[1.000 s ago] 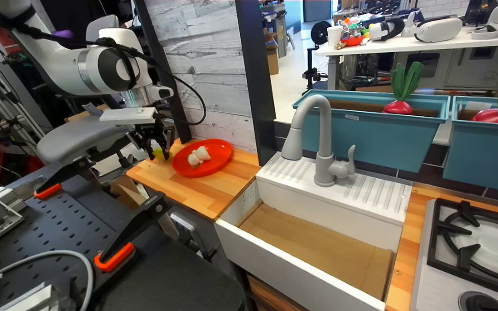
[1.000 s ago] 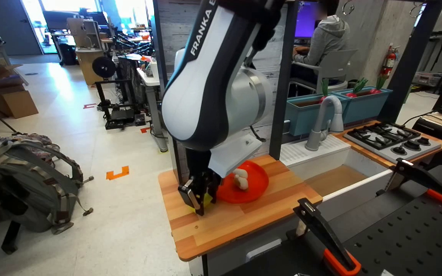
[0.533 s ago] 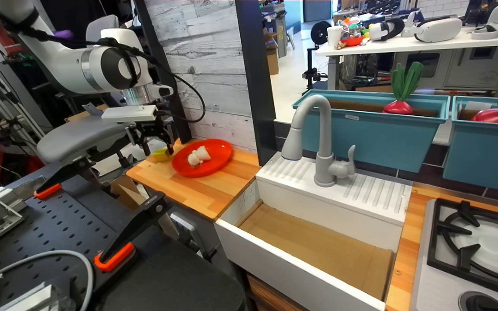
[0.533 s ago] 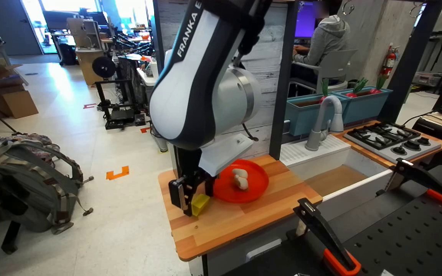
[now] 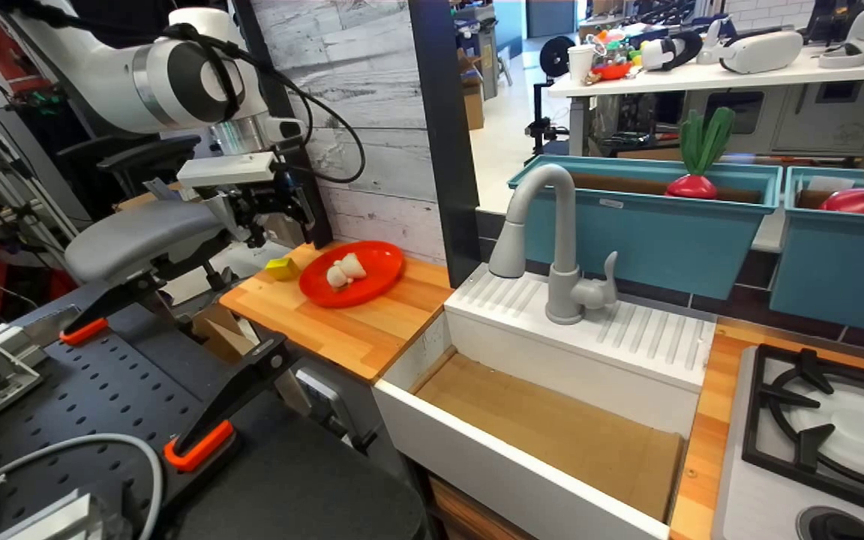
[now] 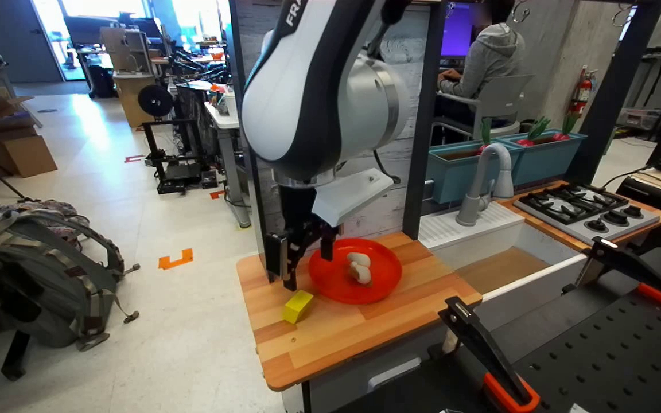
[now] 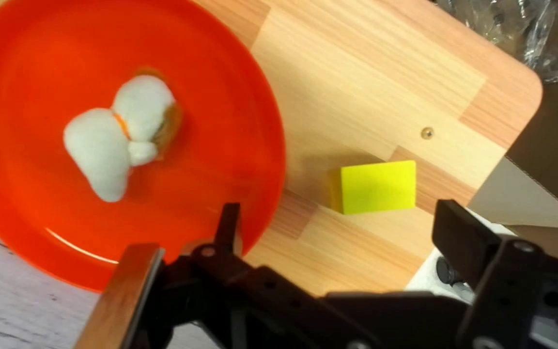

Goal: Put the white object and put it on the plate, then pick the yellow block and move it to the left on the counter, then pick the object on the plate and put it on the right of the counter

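Note:
The yellow block [image 7: 379, 187] lies on the wooden counter [image 6: 365, 338] beside the red plate [image 7: 211, 53]. On that plate rests the white object [image 7: 100, 145], a soft rounded figure with an orange band and a brown patch. My gripper [image 6: 308, 274] hangs above the block in both exterior views, apart from it. In the wrist view the fingers stand wide open with nothing between them; one fingertip [image 7: 230, 213] overlaps the plate's edge in the picture, and the block appears beyond the gap.
A wood-plank wall [image 5: 372, 150] rises behind the plate. The white sink [image 5: 522, 480] with a grey faucet [image 5: 563, 225] adjoins the counter, followed by the stove [image 6: 586, 209]. Black clamps with orange handles [image 6: 511, 393] stand on the dark table in front.
The fingers have spread and let go of the yellow block, which stays on the counter. The gripper has risen clear of it. The white object has not moved on the plate.

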`<state>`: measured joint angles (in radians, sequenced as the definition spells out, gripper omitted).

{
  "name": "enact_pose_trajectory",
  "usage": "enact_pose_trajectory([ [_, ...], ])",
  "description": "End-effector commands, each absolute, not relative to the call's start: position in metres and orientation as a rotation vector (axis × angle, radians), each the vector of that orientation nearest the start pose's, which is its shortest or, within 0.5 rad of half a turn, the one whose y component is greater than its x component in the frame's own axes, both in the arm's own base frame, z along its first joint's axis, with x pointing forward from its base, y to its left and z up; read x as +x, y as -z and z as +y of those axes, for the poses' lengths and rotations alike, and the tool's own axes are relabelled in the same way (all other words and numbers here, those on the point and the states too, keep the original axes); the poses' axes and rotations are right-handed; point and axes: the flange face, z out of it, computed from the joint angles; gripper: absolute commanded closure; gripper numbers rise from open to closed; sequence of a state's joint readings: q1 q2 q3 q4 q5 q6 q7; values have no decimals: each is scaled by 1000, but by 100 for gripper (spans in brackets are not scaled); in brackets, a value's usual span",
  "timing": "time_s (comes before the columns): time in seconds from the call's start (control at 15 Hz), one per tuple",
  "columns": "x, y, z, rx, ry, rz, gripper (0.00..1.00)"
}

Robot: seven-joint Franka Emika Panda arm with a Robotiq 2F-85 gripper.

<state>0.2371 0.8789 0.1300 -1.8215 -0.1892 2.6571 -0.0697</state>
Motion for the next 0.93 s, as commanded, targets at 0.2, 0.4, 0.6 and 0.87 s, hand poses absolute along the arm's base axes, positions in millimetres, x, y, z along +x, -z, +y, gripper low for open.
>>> enact_pose_trajectory([
  [0.2, 585, -64, 149, -3059, -50, -652, 0],
  [0.4, 594, -56, 126, -3066, -65, -550, 0],
  [0.6, 599, -48, 114, -3081, -77, -483, 0],
  [0.87, 601, -33, 109, -3097, -115, -449, 0],
])
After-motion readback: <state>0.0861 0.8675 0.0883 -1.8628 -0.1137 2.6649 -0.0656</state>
